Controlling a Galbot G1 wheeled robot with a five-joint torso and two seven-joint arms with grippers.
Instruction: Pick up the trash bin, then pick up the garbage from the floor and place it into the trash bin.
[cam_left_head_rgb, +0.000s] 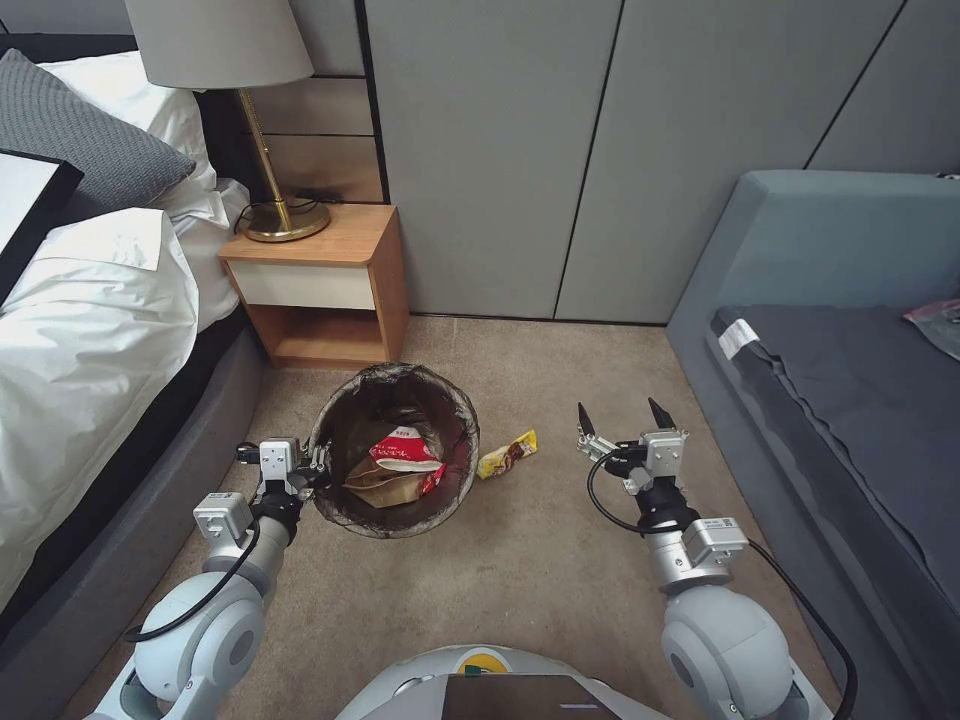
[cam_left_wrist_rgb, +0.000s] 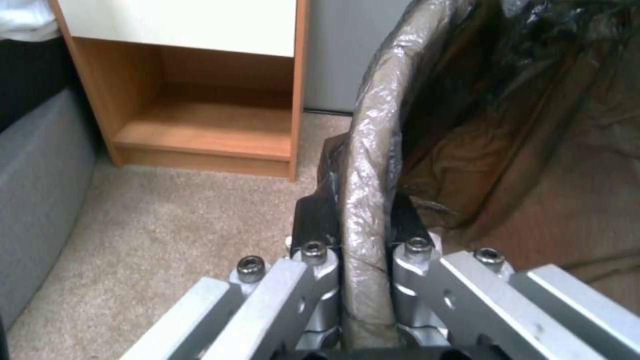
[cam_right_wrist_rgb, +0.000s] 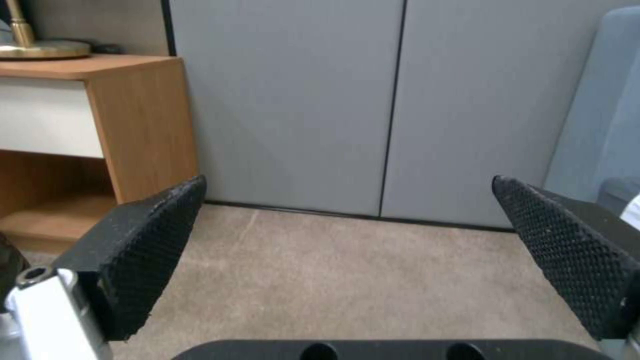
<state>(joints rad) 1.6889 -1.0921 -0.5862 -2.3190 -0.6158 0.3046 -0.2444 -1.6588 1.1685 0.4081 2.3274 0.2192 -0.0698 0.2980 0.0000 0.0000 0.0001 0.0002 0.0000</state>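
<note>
A beige carpet (cam_left_head_rgb: 560, 560) runs between a white-sheeted bed (cam_left_head_rgb: 90, 330) along its left edge and a grey-blue sofa (cam_left_head_rgb: 850, 330) along its right edge, with grey wall panels (cam_left_head_rgb: 600, 150) closing the far side. In the far left corner of the carpet stands a wooden nightstand (cam_left_head_rgb: 320, 280) carrying a brass lamp (cam_left_head_rgb: 265, 130).

Just in front of the nightstand is the trash bin (cam_left_head_rgb: 395, 450), a round pail lined with a thin dark bag (cam_left_wrist_rgb: 373, 165) folded over its rim. Inside lie a tan paper bag (cam_left_head_rgb: 385, 480) and, resting on it, a red-and-white snack packet (cam_left_head_rgb: 405, 452).

The left gripper (cam_left_head_rgb: 318, 468) sits at the bin's left rim. In the left wrist view its fingers (cam_left_wrist_rgb: 313, 220) are clamped on the bagged rim, one outside the wall and one inside.

The right gripper (cam_left_head_rgb: 618, 420) hangs above the carpet toward the sofa side, well apart from the bin. Its jaws stand wide and hold nothing; the right wrist view shows its textured black pads (cam_right_wrist_rgb: 143, 250) spread apart with bare carpet between them.

A yellow wrapper (cam_left_head_rgb: 507, 453) lies on the carpet just beside the bin's right side, between the bin and the right gripper, touching neither.
</note>
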